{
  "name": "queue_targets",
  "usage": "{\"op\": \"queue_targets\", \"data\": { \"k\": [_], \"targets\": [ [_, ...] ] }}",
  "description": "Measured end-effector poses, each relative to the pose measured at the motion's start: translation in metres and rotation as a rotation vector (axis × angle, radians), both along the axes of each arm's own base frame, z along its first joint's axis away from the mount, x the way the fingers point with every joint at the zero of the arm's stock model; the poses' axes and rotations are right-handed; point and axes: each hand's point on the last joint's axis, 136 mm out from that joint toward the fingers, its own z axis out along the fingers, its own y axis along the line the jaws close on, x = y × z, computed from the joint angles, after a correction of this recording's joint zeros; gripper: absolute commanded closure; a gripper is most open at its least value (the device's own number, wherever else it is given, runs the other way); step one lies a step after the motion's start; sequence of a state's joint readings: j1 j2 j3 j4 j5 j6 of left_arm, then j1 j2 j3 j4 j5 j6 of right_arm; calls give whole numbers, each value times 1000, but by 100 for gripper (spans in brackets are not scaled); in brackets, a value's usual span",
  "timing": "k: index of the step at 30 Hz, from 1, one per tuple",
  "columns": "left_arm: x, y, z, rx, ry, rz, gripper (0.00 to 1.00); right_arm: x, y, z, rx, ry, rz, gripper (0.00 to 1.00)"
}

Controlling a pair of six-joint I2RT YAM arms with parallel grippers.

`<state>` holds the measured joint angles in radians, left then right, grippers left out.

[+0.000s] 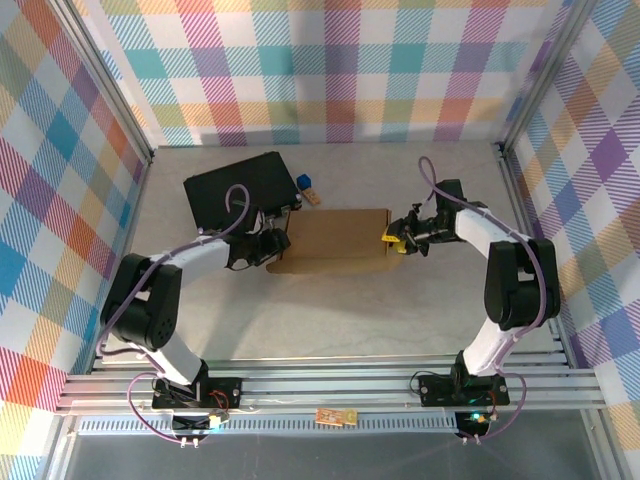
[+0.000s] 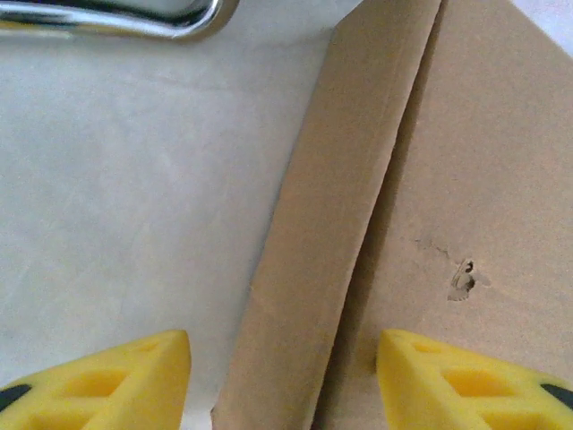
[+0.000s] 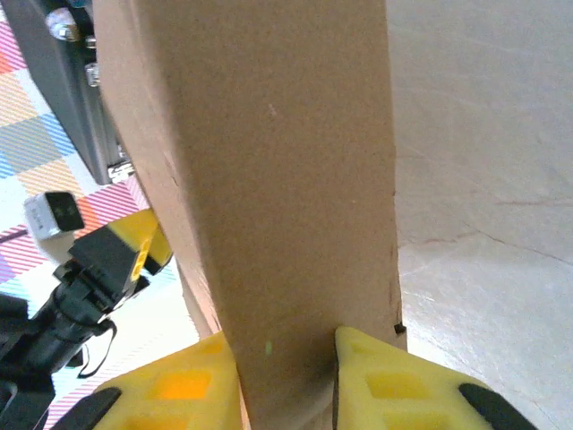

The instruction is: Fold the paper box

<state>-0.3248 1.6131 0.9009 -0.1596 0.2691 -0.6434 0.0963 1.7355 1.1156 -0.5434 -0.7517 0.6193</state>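
Note:
The paper box [image 1: 335,240] is plain brown cardboard lying mid-table. My left gripper [image 1: 277,247] is at its left end and stands open. In the left wrist view a narrow raised flap [image 2: 331,233] runs between the yellow fingers [image 2: 466,381], and neither finger presses it; my left gripper [image 2: 282,385] straddles that flap. My right gripper [image 1: 393,240] is at the box's right end. In the right wrist view my right gripper [image 3: 286,385] is shut on an upright cardboard panel [image 3: 269,161], with both yellow pads against it.
A black case [image 1: 240,190] sits behind the box's left end, its metal handle [image 2: 116,13] just beyond the left fingers. A small blue object [image 1: 305,182] lies beside the case. Plaid walls enclose the table on three sides.

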Motion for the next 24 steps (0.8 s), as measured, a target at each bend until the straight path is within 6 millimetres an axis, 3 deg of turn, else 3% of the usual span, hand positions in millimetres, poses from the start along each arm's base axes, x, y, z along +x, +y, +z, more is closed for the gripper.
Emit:
{"op": "queue_targets", "data": {
  "k": [3,7,11,14,18,22,24],
  "targets": [
    [-11,8,13,13,36,39,33,-5,-3,-5,-5,56,-8,88],
    [-18,16,31,2,51,95,31,1,-4,5,-3,70,-13,89],
    [-23,15,36,-32,72,119,32,8,-3,13,5,68,-10,89],
    [-24,15,36,-35,76,114,36,6,-5,8,-4,91,-7,82],
    [-25,17,27,10,94,77,44,3,-11,1,-13,98,-10,69],
    [-16,18,7,53,116,37,50,-1,-18,-8,-13,119,-29,58],
    [-11,17,-5,64,120,13,58,0,-19,-8,-7,116,-34,55]
  ]
}}
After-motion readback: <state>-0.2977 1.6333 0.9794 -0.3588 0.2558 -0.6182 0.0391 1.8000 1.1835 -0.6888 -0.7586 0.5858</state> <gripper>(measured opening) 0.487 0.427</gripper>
